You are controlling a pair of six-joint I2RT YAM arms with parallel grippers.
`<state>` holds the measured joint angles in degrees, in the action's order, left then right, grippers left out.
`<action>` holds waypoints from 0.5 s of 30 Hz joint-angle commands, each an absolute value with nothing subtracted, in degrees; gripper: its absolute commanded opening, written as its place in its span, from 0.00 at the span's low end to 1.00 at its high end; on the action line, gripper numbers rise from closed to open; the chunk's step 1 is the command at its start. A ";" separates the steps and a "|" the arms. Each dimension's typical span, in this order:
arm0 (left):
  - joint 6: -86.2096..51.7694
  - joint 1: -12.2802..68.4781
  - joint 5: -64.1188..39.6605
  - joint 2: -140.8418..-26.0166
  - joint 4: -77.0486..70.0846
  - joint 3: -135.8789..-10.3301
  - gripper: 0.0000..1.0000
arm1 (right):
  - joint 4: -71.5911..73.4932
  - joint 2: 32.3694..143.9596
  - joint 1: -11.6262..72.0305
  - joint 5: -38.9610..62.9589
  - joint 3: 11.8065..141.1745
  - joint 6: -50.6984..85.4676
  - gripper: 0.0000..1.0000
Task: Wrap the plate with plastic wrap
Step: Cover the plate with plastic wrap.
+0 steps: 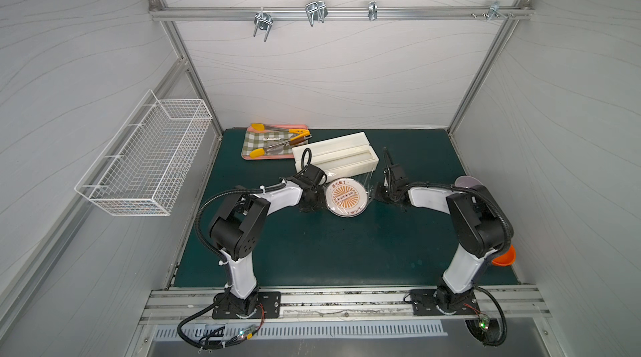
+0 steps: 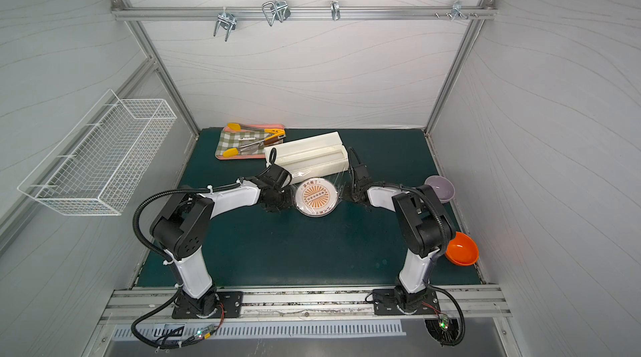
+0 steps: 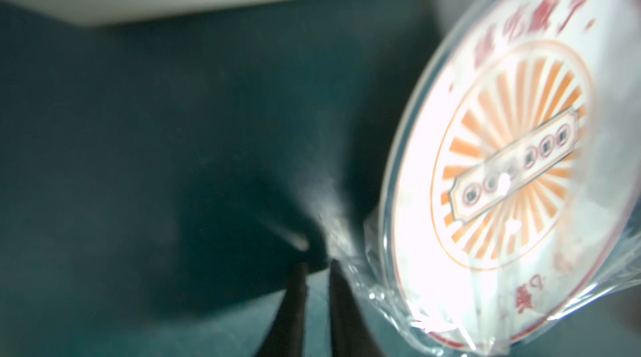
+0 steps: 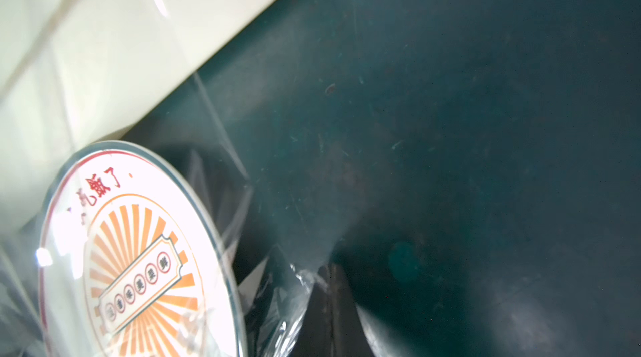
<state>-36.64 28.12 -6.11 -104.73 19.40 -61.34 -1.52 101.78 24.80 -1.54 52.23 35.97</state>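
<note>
Where transparent plastic wrap point(image 4: 270, 303) drapes the round white sunburst plate point(image 1: 347, 196), mid-frame: left gripper point(image 3: 318, 265) slightly spread; right gripper point(image 4: 331, 268) pinching wrap. Step: securing sides; next, likely, tucking underneath.

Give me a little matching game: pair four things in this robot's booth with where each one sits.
Things:
1. plate
2. tongs
3. orange bowl
4. wire basket

Places or states:
A. fixed to the side wall
B. covered by plastic wrap
C. lying on the green-checked tray
D. beside the right arm

Pairs: 1-B, 2-C, 3-D, 4-A
</note>
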 commanded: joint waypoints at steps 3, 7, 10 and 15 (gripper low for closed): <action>-39.07 24.81 -14.27 -102.53 14.55 -56.08 0.32 | -4.04 106.32 24.79 -3.52 51.94 36.89 0.00; -39.76 22.32 -17.06 -98.86 16.87 -54.27 0.34 | -4.48 106.68 24.74 -3.28 52.36 36.80 0.00; -42.23 21.27 -19.16 -93.69 17.05 -51.17 0.35 | -4.66 106.65 24.73 -3.16 52.38 36.89 0.00; -52.72 25.18 -24.97 -85.91 1.99 -44.25 0.42 | -4.75 106.94 24.66 -2.92 52.56 36.93 0.00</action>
